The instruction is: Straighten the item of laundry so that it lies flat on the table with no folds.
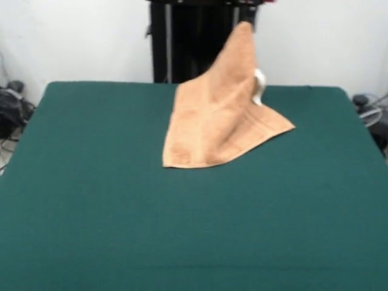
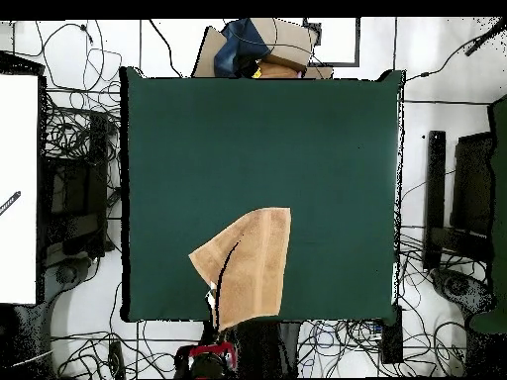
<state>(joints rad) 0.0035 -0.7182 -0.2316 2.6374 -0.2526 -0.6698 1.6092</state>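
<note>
The light orange-brown towel (image 1: 212, 124) lies at the far middle of the green table (image 1: 91, 200). One corner is pulled up into a tall peak in front of the black pedestal. My gripper (image 1: 245, 23) is at that peak, shut on the towel's corner and mostly hidden against the dark pedestal. The rest of the towel drapes down in folds and spreads onto the cloth, with the small white tag (image 1: 259, 85) hanging on the right side. In the overhead view the towel (image 2: 253, 262) sits near the table's robot-side edge (image 2: 327, 319), and the arm's red part (image 2: 213, 358) shows just below it.
The black pedestal (image 1: 182, 42) stands behind the table. Cables and boxes lie on the floor around the table (image 2: 74, 188). A pile of cardboard and cloth (image 2: 259, 47) sits beyond the far edge in the overhead view.
</note>
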